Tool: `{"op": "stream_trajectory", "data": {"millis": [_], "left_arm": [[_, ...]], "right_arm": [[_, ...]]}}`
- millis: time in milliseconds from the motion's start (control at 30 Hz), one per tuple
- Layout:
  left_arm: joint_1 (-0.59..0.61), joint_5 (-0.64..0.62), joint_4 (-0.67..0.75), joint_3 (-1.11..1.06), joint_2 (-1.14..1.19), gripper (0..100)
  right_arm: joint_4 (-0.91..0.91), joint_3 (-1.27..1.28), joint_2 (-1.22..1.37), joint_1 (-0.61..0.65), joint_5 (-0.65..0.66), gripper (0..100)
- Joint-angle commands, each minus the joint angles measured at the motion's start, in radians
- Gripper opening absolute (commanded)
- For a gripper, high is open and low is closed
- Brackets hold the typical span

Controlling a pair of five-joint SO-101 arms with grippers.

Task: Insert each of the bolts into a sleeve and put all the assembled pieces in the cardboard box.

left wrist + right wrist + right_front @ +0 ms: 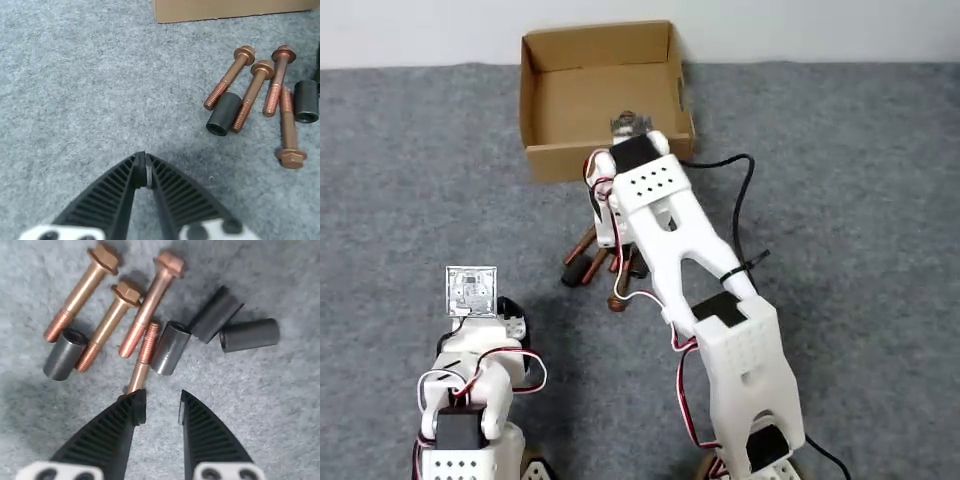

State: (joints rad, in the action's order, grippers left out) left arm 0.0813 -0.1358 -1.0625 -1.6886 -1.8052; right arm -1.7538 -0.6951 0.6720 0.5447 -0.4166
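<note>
My right gripper [161,407] hanging spread open, empty, over bolts [107,325] and sleeves [171,347], near side of cardboard box [560,160]. Left gripper [145,166] pinched closed on nothing, left of bolts.

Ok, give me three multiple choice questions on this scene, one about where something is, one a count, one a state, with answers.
1. Where do the bolts lie relative to the cardboard box?
A inside it; B on the carpet outside it; C on its rim.
2. How many sleeves lie beside the bolts?
A four; B two; C six.
3. How is the right claw?
A shut on a bolt; B shut on a sleeve; C open.
Answers: 1 B, they lie on the carpet, in front of the box. 2 A, the right wrist view shows four. 3 C, a gap shows between its tips.
</note>
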Motion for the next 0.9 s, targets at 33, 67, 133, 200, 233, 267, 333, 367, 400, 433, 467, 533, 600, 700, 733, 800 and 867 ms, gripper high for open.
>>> {"op": "stream_trajectory", "data": {"millis": [33,67,133,200,233,267,333,367,400,433,467,533,600,700,733,800,867], "left_arm": [[0.006,-0.008,-0.006,0.004,0.000,0],[0.006,-0.008,-0.006,0.004,0.000,0],[0.006,-0.008,-0.006,0.004,0.000,0],[0.006,-0.008,-0.006,0.004,0.000,0],[0.006,-0.008,-0.006,0.004,0.000,0],[0.006,-0.008,-0.006,0.004,0.000,0],[0.006,-0.008,-0.006,0.004,0.000,0],[0.006,-0.008,-0.006,0.004,0.000,0],[0.006,-0.008,-0.006,0.004,0.000,0],[0.006,-0.008,-0.006,0.004,0.000,0],[0.006,-0.008,-0.006,0.004,-0.002,0],[0.006,-0.008,-0.006,0.004,-0.002,0],[0.006,-0.008,-0.006,0.004,-0.002,0],[0.006,-0.008,-0.006,0.004,-0.002,0],[0.006,-0.008,-0.006,0.004,-0.002,0],[0.006,-0.008,-0.006,0.004,-0.002,0],[0.006,-0.008,-0.006,0.004,-0.002,0]], "right_arm": [[0.007,0.000,0.022,0.008,-0.012,10.6],[0.015,0.000,0.028,0.005,-0.012,10.6],[0.025,0.000,0.038,-0.004,-0.012,10.6],[0.045,0.000,0.044,-0.010,-0.012,10.6],[0.053,0.000,0.047,-0.012,-0.012,10.5],[0.064,0.000,0.053,-0.013,-0.012,10.5],[0.081,0.000,0.067,-0.019,-0.012,10.5],[0.091,0.000,0.076,-0.022,-0.012,10.5],[0.102,0.000,0.084,-0.024,-0.011,10.5],[0.114,0.000,0.091,-0.030,-0.009,10.5],[0.127,0.000,0.101,-0.039,-0.009,10.5],[0.148,0.000,0.117,-0.054,-0.008,10.5],[0.159,0.000,0.131,-0.073,-0.006,10.5],[0.160,0.000,0.157,-0.085,-0.006,10.5],[0.159,0.000,0.166,-0.085,-0.006,10.5],[0.151,0.000,0.185,-0.085,-0.006,10.5],[0.148,0.000,0.200,-0.081,-0.008,10.5]]}}
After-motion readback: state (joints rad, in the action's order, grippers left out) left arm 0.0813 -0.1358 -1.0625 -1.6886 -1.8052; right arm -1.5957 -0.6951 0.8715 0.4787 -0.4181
